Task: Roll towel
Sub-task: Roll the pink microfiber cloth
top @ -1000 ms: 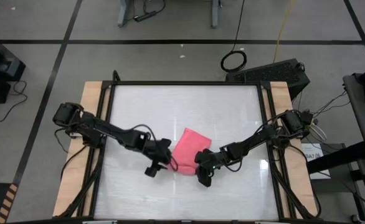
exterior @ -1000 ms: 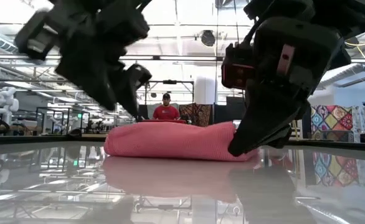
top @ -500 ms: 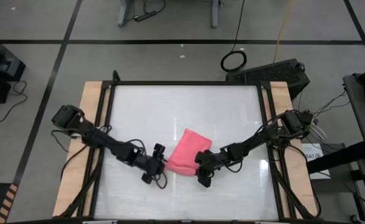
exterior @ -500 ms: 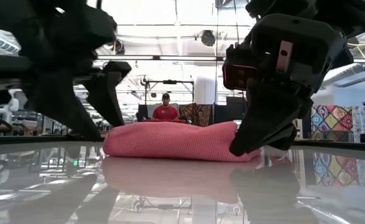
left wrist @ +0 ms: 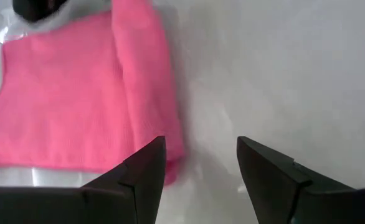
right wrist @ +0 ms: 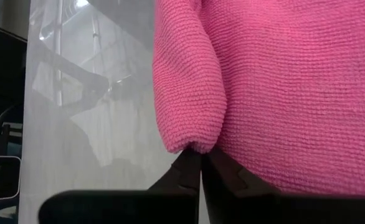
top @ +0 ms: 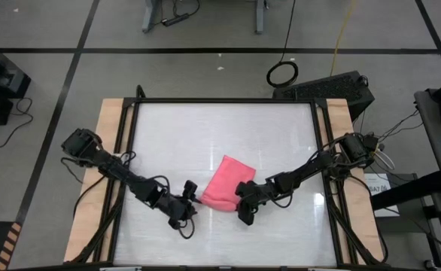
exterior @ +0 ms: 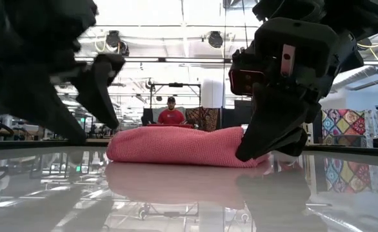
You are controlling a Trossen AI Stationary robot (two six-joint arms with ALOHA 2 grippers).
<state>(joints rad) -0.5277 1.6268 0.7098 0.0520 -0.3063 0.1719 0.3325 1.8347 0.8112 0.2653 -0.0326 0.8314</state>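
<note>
The pink-red towel [top: 224,183] lies on the white table, its near part folded over into a thick roll [exterior: 176,145]. My right gripper [top: 243,203] is at the towel's near right end and is shut on it [right wrist: 201,163]. My left gripper [top: 188,202] is open, low over the table just off the towel's near left corner. In the left wrist view its fingers [left wrist: 198,168] stand apart over bare table, with the roll's end [left wrist: 170,158] beside one finger. I cannot tell whether that finger touches the towel. My right gripper pinches the rolled-over fold of the towel at its near right end [right wrist: 192,140] between its two shut fingers. The fingers slant down from the table's right side [exterior: 257,145]. The towel stays flat on the table, and the fold bulges just beyond the fingertips.
The table has a black frame and wooden side rails [top: 111,150]. Bare white surface lies on all sides of the towel. A person in a red shirt [exterior: 171,115] stands far behind the table in the room.
My left gripper has drawn back from the towel's left side toward the table's near edge and has come lower over the table. The towel and my right gripper have stayed where they were.
</note>
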